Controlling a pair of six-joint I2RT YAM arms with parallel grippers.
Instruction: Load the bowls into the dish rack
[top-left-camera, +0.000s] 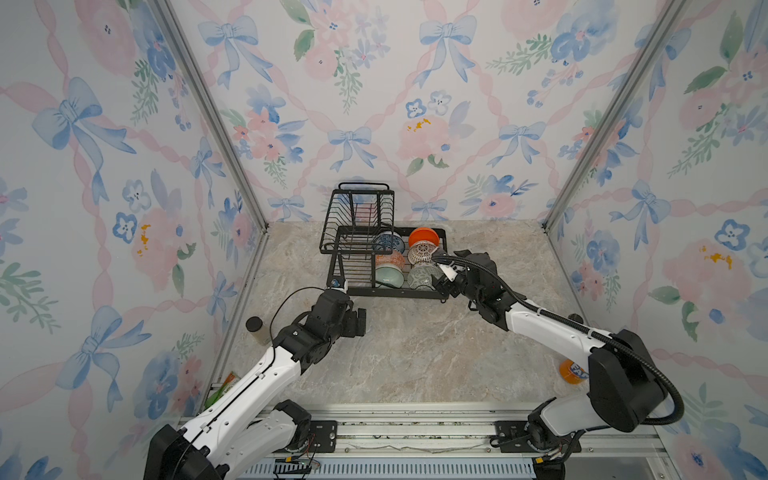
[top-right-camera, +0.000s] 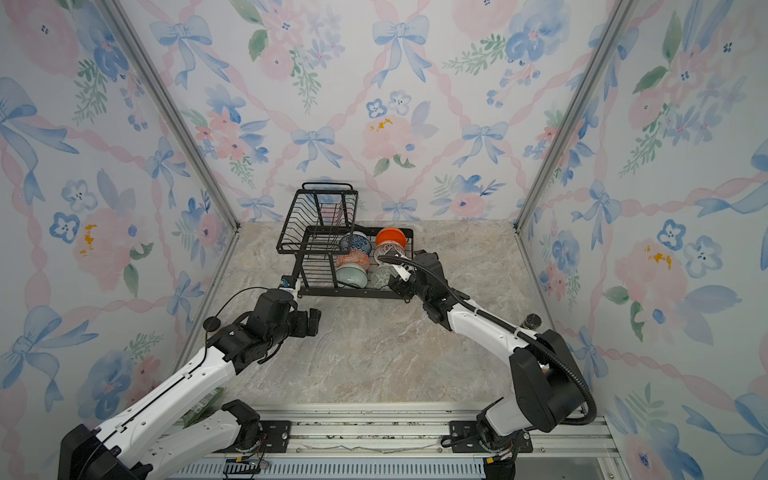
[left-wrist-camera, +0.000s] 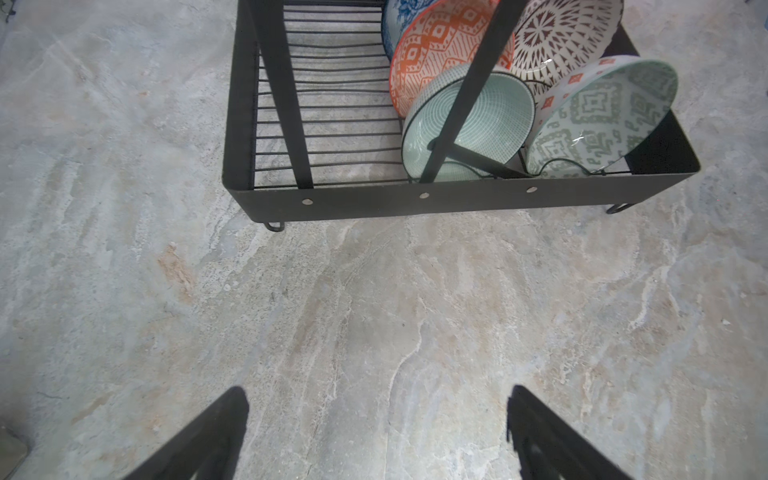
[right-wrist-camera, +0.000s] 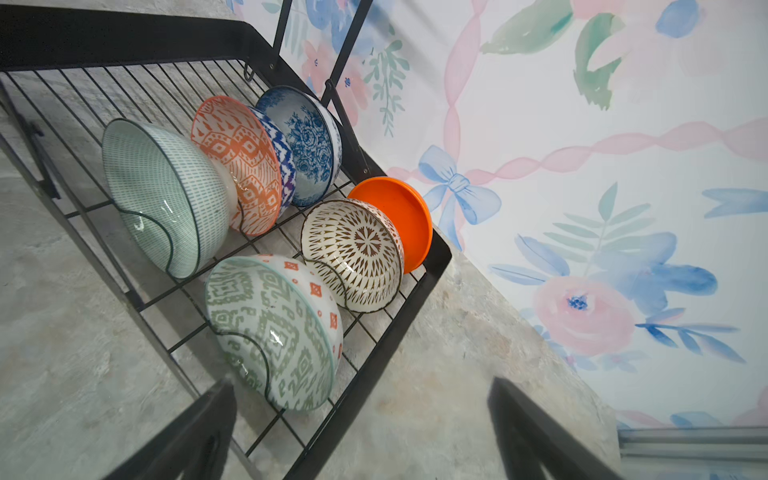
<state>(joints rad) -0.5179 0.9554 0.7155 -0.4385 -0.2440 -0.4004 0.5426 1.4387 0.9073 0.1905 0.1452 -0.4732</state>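
Two robot arms work over a marble-patterned bench (top-left-camera: 415, 353), where a black wire rack (top-left-camera: 395, 293) stands straight ahead of the left gripper (left-wrist-camera: 377, 390) and well clear of it. That gripper hangs above bare bench with its jaws spread wide and nothing between them. The right gripper (right-wrist-camera: 361, 384) sits at the rack's near right corner, also wide open and holding nothing, and in its wrist view the tray's rim runs between its two fingers. All six bowls (top-right-camera: 353, 259) stand on edge in the rack's lower tray, in two rows of three leading away from the right gripper. The grey-green bowl (right-wrist-camera: 274, 328) is closest, just ahead of one finger, though contact cannot be made out. Beyond it come the lattice bowl (right-wrist-camera: 357, 253) and then the orange bowl (right-wrist-camera: 399, 208) at the far rim. In the row farther from that gripper are the celadon bowl (right-wrist-camera: 162, 195), the orange-white bowl (right-wrist-camera: 241, 162) and the blue bowl (right-wrist-camera: 309, 137). Behind the right gripper, an orange can (top-left-camera: 571, 372) lies half hidden by the arm.
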